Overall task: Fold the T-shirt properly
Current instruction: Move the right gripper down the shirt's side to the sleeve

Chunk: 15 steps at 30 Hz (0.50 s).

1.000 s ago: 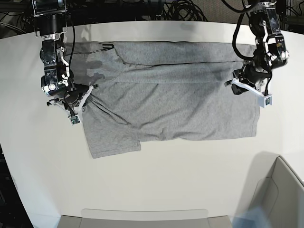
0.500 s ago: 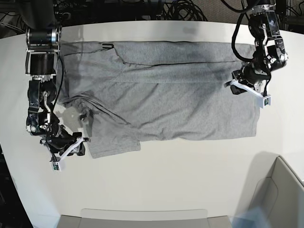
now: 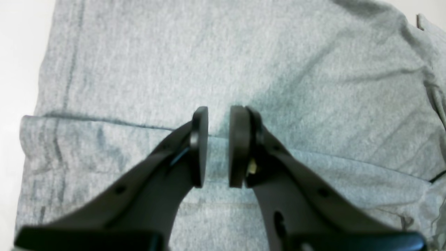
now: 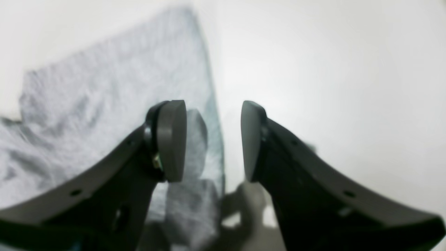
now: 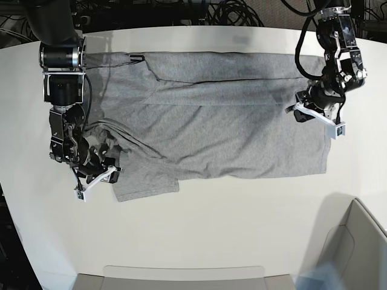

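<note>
Both arms are black, built from round drum-like joints and blocky links. The right arm [image 5: 62, 90] has a wide cylinder segment with a thin silver ring around it. Thin black cables run along its side. The left arm [image 5: 338, 48] carries looping black cables along its upper links and a small pale label on 1 face.

The right gripper [image 4: 213, 141] has 2 dark grey curved fingers, each ending in a flat oval pad [image 4: 172, 139]. Small round holes are visible on the finger bodies. The left gripper [image 3: 218, 146] has the same shape, with rounded pads [image 3: 200, 146] and a small yellowish part behind 1 pad. In the base view the fingers look dark.
</note>
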Each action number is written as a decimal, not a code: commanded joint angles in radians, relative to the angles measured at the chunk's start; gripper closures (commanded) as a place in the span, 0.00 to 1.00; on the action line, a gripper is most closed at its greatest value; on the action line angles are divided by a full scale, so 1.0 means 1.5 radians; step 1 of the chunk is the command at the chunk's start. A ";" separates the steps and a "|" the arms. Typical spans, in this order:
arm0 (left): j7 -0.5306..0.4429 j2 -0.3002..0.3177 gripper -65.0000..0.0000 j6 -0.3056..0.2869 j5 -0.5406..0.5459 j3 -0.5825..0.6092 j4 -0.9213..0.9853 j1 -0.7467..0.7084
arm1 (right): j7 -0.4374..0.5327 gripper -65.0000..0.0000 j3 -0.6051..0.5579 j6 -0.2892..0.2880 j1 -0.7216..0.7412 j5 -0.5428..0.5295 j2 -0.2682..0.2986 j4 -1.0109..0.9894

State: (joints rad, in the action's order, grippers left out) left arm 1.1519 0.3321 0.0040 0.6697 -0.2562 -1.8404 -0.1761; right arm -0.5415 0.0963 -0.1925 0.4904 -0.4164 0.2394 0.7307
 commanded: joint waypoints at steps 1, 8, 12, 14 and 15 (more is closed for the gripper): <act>-0.007 0.006 0.82 0.000 0.006 -0.002 -0.010 0.007 | -0.002 0.61 0.002 -0.023 0.020 -0.003 0.002 0.001; -0.008 0.006 0.81 0.000 0.006 -0.005 -0.010 0.007 | 0.013 0.61 0.003 -0.033 0.021 -0.003 -0.018 -0.017; -0.010 0.006 0.81 0.000 0.005 -0.007 0.000 0.009 | 0.013 0.61 0.003 -0.035 0.034 -0.003 -0.039 -0.031; -0.011 0.006 0.81 0.000 0.003 -0.008 0.025 0.039 | 0.013 0.61 0.003 -0.036 0.037 -0.003 -0.051 -0.033; -0.011 0.007 0.81 0.000 0.003 -0.009 0.043 0.060 | 0.013 0.61 0.003 -0.036 0.037 -0.003 -0.052 -0.033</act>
State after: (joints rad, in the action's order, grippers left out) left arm 1.1538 0.3279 0.0044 0.6628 -0.2604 -1.7576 -0.1127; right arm -0.5110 0.0998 -0.2367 0.5182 -0.4206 0.1555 0.6708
